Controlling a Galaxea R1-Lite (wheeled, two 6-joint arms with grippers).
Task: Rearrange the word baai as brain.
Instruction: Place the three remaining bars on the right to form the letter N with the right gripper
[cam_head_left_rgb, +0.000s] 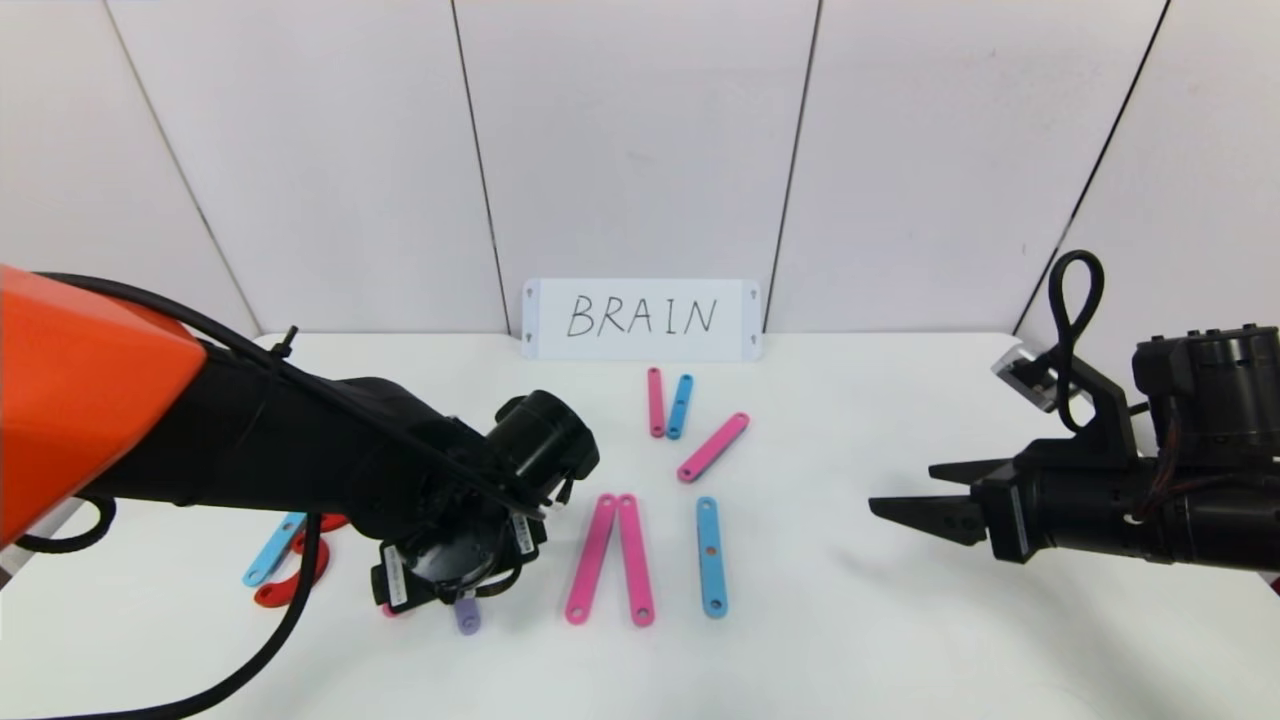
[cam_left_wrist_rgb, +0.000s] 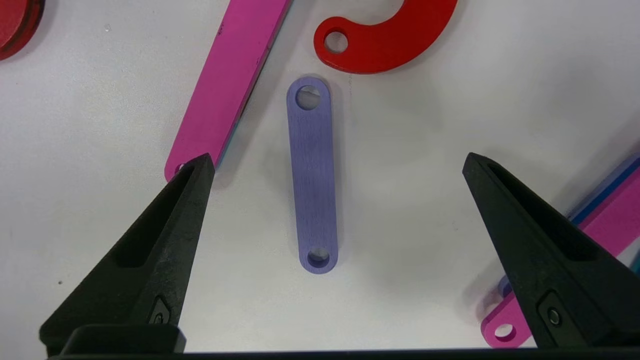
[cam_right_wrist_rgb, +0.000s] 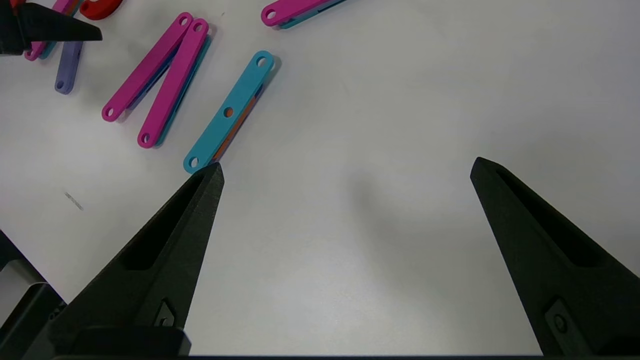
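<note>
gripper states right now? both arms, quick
Left gripper: open, holding nothing, poised over the purple bar lying flat on the table.
Right gripper: open, empty, over bare table at the right.

Purple bar (cam_left_wrist_rgb: 313, 175): flat plastic, matt, faint brushed streaks along face, holes at ends. Pink bar (cam_left_wrist_rgb: 227, 85): smooth plastic, satin sheen, blue layer showing under edge. Red C-shaped curve (cam_left_wrist_rgb: 395, 37): smooth plastic, slightly glossy. Blue bar (cam_right_wrist_rgb: 229, 111): matt plastic, orange layer beneath. Left gripper (cam_left_wrist_rgb: 337, 165) fingers (cam_left_wrist_rgb: 150, 260): black moulded plastic, matt, fine grain. Table (cam_right_wrist_rgb: 350, 225): white, smooth, dull sheen. White card (cam_head_left_rgb: 641, 319): flat, matt, paper-like.
</note>
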